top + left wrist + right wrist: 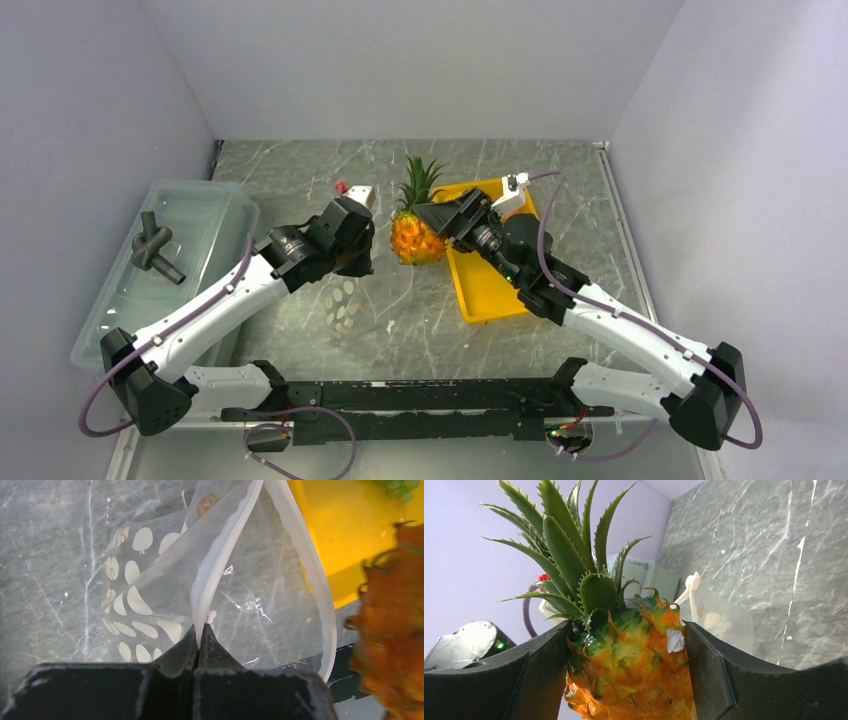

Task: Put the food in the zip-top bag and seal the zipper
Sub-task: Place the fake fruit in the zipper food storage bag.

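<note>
**A:** Grey veined stone-look table (560, 170), pale lilac walls (400, 70) on three sides.

**B:** And the arms?

**A:** Just beside the yellow tray (490, 295), at its left edge, the right gripper (428, 225) stands wide, clamping the pineapple (415, 240) upright.

**B:** The bag?

**A:** Further left of the tray. The left gripper (199, 636) is pinched tight on the zipper (220, 560) of the zip-top bag (150, 595), whose mouth gapes toward the pineapple.

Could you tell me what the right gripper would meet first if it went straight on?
Probably the open mouth of the zip-top bag, held up by the left gripper. The pineapple in the right gripper would touch first, though depth is unclear.
</note>
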